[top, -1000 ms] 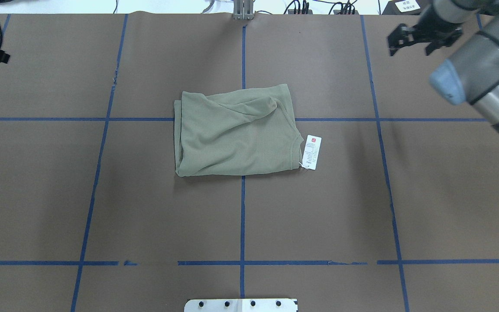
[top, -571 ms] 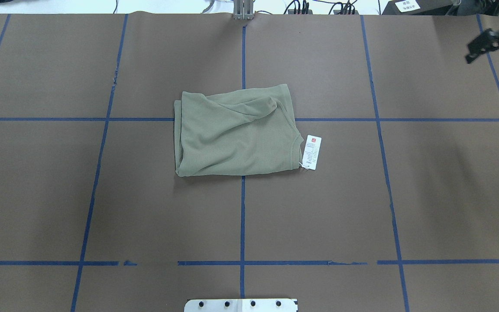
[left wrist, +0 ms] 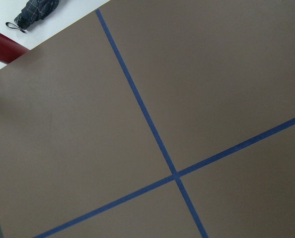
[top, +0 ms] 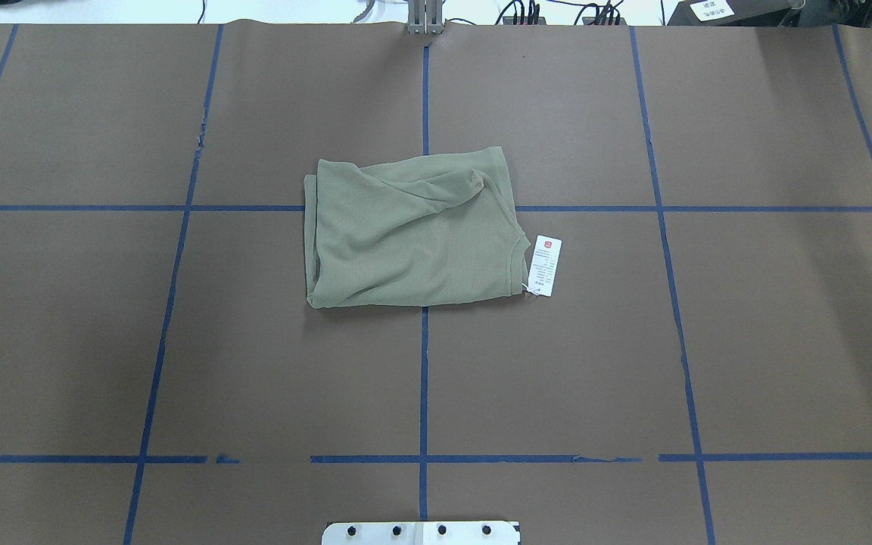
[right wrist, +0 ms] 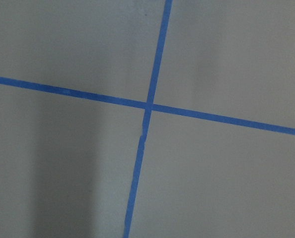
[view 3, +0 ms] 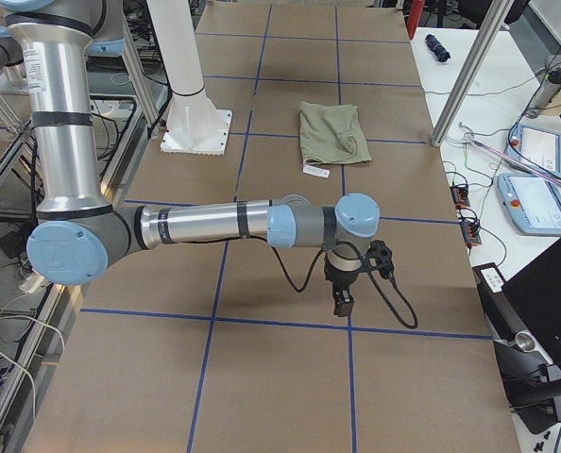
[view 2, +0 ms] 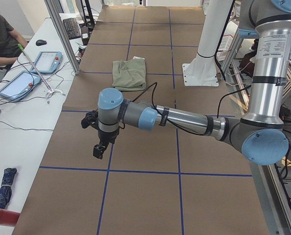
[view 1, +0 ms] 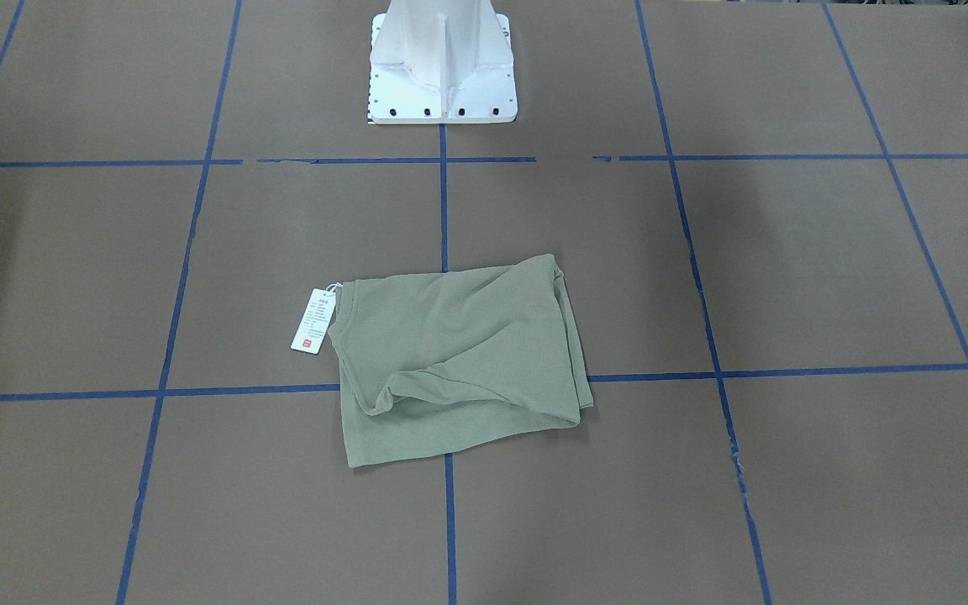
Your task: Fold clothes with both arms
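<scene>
**Both arms clear, shirt left folded**

My left gripper (view 2: 98, 148) hangs over bare brown paper (top: 179, 341), far out toward 9 o'clock from the shirt (top: 409, 235). My right gripper (view 3: 341, 302) hangs the same way toward 3 o'clock. Each shows only in a side view, so I cannot tell how wide its jaws stand. My wrist cameras see blue tape (left wrist: 157, 144) crossing on the paper, no cloth.

A second ago my right gripper was at the overhead view's 1 o'clock corner and my left at its 10 o'clock edge. Now both are gone from that view. The shirt has not shifted. It lies as a compact rectangle mid-table, with one rumpled fold across its far side and the hang tag (top: 545, 265) at its 3 o'clock edge.

I judge the folding done or nearly so, and that I am retreating.
</scene>
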`<control>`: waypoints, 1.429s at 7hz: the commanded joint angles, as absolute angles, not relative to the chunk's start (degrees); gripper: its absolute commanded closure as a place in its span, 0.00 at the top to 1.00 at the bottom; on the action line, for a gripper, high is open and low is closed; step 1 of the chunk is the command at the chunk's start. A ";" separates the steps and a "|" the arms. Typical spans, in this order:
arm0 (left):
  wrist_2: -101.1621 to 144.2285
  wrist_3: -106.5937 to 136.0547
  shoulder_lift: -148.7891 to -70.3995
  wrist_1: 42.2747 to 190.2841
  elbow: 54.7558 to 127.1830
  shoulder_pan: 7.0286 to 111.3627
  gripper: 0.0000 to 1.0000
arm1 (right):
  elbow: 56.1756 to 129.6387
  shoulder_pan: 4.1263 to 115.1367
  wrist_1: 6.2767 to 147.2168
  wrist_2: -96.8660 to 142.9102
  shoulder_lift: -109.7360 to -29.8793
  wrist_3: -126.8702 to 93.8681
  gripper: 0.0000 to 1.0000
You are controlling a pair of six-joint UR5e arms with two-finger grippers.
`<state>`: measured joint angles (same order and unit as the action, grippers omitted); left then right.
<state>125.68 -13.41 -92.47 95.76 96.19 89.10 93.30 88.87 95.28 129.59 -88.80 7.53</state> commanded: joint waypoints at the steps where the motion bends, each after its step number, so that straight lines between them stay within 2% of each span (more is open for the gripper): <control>1: 126.03 -13.62 -90.71 94.41 92.65 90.35 1.00 | 93.60 92.45 94.92 134.44 -94.20 7.38 1.00; 10: 130.78 -13.01 -89.83 93.69 91.32 90.26 1.00 | 94.21 93.87 94.31 136.58 -95.72 4.07 1.00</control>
